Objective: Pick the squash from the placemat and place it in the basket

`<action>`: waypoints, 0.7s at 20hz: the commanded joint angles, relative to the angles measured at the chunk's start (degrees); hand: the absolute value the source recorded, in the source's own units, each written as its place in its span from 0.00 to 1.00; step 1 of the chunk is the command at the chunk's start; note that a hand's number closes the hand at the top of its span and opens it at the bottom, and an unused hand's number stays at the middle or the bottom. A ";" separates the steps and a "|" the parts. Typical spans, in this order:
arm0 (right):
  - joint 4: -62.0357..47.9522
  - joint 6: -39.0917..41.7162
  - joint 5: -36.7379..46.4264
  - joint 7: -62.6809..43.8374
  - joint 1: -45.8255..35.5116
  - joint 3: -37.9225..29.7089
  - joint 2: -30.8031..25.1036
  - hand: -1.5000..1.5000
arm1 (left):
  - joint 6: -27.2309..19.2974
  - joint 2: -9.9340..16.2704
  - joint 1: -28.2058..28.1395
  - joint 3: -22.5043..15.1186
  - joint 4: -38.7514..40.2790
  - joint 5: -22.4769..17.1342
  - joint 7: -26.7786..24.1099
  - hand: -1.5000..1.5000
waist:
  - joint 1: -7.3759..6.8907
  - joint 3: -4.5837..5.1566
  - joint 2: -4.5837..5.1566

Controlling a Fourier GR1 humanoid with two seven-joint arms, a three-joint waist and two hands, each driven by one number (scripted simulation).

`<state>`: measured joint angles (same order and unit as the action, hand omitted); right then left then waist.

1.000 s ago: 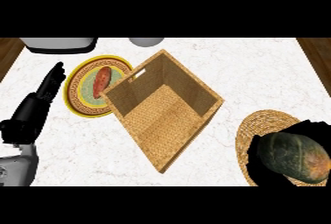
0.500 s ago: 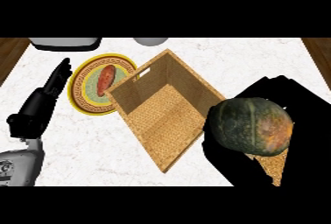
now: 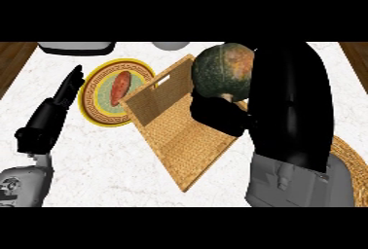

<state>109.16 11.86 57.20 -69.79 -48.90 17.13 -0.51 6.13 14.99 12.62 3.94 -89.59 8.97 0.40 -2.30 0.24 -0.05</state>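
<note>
The right hand (image 3: 223, 114), fingers curled round the squash (image 3: 224, 69), holds it above the basket (image 3: 179, 131); next comes lowering and release. The left hand (image 3: 54, 109) is held still with fingers straight above the desk (image 3: 108, 160).

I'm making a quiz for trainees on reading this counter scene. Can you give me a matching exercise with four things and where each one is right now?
Things:
1. squash
2. basket
3. plate
4. placemat

Places:
A. on the counter at the view's right edge, partly hidden by the right forearm
B. held up in the right hand, over the basket's far side
C. on the counter left of the basket, with a reddish food on it
D. in the middle of the counter

Pairs: 1-B, 2-D, 3-C, 4-A
</note>
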 commanded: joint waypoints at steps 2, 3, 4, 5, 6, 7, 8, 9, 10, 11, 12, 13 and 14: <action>-8.41 1.71 -6.97 -15.36 -6.67 -2.62 0.48 1.00 | -0.01 -0.24 -0.88 -0.33 0.47 0.45 -0.68 0.50 | 0.12 -0.03 -0.21; -11.09 0.07 -6.80 -15.37 -6.70 -2.18 0.48 1.00 | 0.53 0.69 0.87 0.89 1.45 -0.35 -0.71 0.50 | 0.24 -0.03 0.01; -11.66 2.36 -7.47 -15.39 -6.98 -2.83 0.48 1.00 | -0.22 0.44 2.28 0.96 0.94 -0.08 1.06 0.50 | 0.86 -0.05 -0.26; -15.95 1.59 -5.20 -15.39 -7.11 -0.71 0.48 1.00 | 0.47 0.48 1.76 0.64 1.82 -0.19 0.19 0.50 | 0.39 0.03 0.03; -16.27 4.87 -5.78 -15.40 -8.03 -0.96 0.48 1.00 | -0.84 0.16 1.84 1.07 2.37 0.46 0.16 0.50 | 1.05 0.04 -0.26; -17.36 7.87 -5.86 -15.40 -7.76 -1.64 0.48 1.00 | 0.11 -0.30 -1.12 -0.35 -0.43 0.28 0.50 0.50 | 0.60 0.02 -0.78; -17.45 9.04 -6.04 -15.40 -8.06 -1.79 0.48 1.00 | 0.19 0.46 -0.57 1.47 2.02 -0.54 -0.86 0.50 | 1.57 0.07 -0.69; -20.33 9.22 -5.39 -15.40 -9.38 -1.44 0.48 1.00 | 0.47 0.85 0.42 1.33 0.67 -0.58 0.18 0.50 | 1.08 0.05 -0.68; -19.61 10.34 -5.27 -15.40 -8.19 -0.62 0.48 1.00 | 0.66 1.06 -0.03 1.71 0.97 -0.83 0.48 0.50 | 1.78 -0.02 -0.72; -20.41 11.58 -5.75 -15.39 -9.55 -1.21 0.47 1.00 | -0.14 0.72 0.58 2.01 1.07 -0.67 0.35 0.50 | 2.00 0.00 -0.83; -20.05 13.44 -5.64 -15.39 -10.08 -1.35 0.47 1.00 | -0.30 0.61 -0.40 1.89 1.22 -0.34 -0.61 0.50 | 2.39 -0.01 -0.90; -22.00 13.33 -5.87 -15.38 -11.34 -0.53 0.47 1.00 | -0.58 0.13 -2.63 1.28 1.21 0.35 -2.61 0.50 | 1.57 0.04 -0.82; -23.43 13.99 -7.69 -14.10 -10.19 -0.15 0.47 1.00 | 0.74 1.58 0.22 2.27 1.77 -0.73 0.04 0.50 | 1.94 -0.05 -0.53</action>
<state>89.39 15.90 51.38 -70.10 -56.55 15.80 -0.75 6.21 15.68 12.30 5.48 -88.35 8.65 -0.06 -0.69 0.25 -0.70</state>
